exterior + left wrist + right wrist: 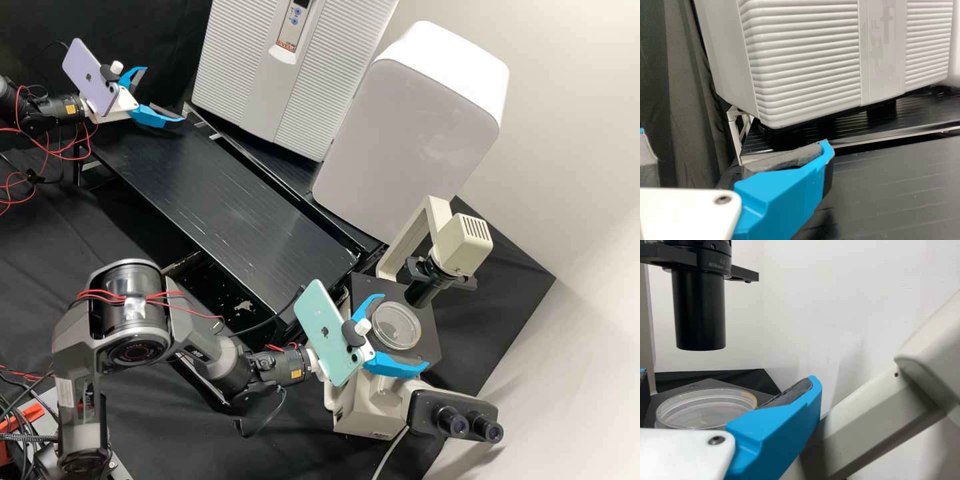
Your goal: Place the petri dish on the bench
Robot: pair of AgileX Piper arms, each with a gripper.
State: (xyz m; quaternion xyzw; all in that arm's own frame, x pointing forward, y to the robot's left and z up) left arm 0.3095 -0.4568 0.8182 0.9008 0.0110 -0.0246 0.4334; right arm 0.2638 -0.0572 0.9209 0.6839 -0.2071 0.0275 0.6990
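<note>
A clear round petri dish [396, 327] lies flat on the microscope's dark stage [363, 287]. My right gripper [405, 330] is open at the stage, one blue finger on either side of the dish; I cannot tell whether they touch it. From the right wrist, the dish [705, 411] appears between the spread fingers of the right gripper [727, 374], below the black condenser tube. Far off at the bench's upper left end, my left gripper [165, 94] is open and holds nothing. The left wrist view has this gripper [734, 137] open before the bench [890, 185].
The microscope's lamp arm and condenser [427, 290] rise beside the dish, with the eyepieces [467, 423] at the lower right. A ribbed white cabinet [287, 80] and a smooth white box [410, 133] stand behind the long black bench top [227, 200].
</note>
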